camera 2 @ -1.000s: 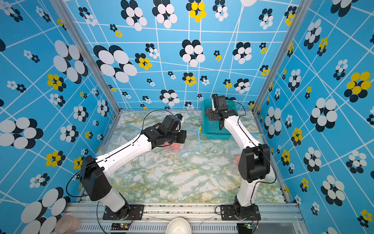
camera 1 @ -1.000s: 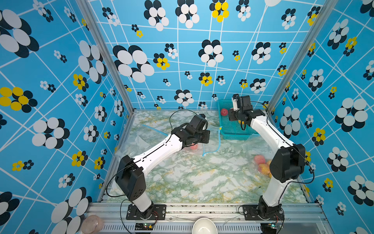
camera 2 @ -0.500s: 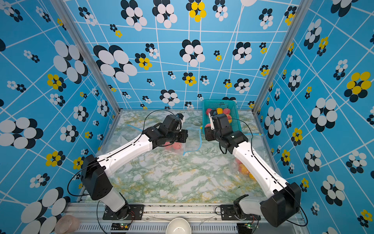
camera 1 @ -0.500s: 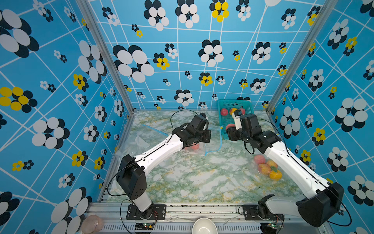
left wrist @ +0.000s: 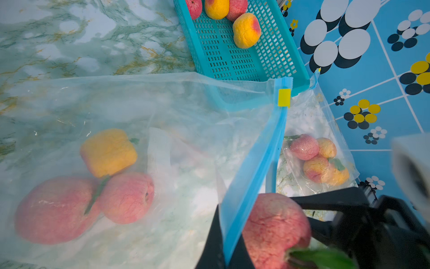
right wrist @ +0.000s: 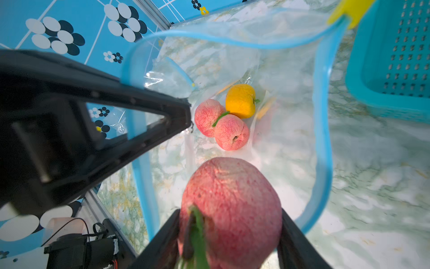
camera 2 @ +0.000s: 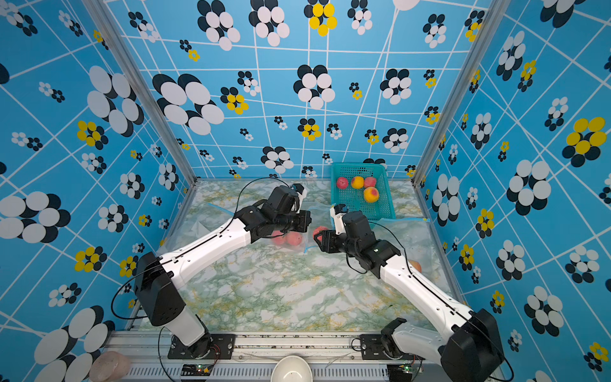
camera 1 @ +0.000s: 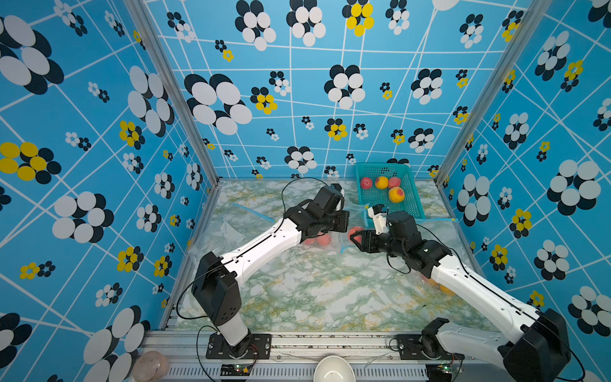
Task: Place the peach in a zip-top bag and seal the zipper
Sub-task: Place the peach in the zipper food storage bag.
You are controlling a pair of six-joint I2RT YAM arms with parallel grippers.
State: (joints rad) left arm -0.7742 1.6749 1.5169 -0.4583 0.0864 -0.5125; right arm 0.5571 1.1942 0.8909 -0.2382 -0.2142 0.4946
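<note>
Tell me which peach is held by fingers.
The pink peach at the bag mouth, between the right gripper fingers; the others lie in bags or the basket.

Left arm (camera 1: 264,241) is stretched forward from its base, wrist bent toward centre. Left gripper (left wrist: 225,223) is fully closed, pinching the blue rim of the zip-top bag (left wrist: 162,104); that's clear in the left wrist view, while its fingertips are hidden in both top views. Right arm (camera 1: 479,287) reaches in diagonally, forearm low, wrist turned to face the left one. Right gripper (right wrist: 230,233) has its fingers (right wrist: 293,240) clamped on the sides of the peach (right wrist: 232,198). The grippers sit tip to tip, near each other, probably not touching.
</note>
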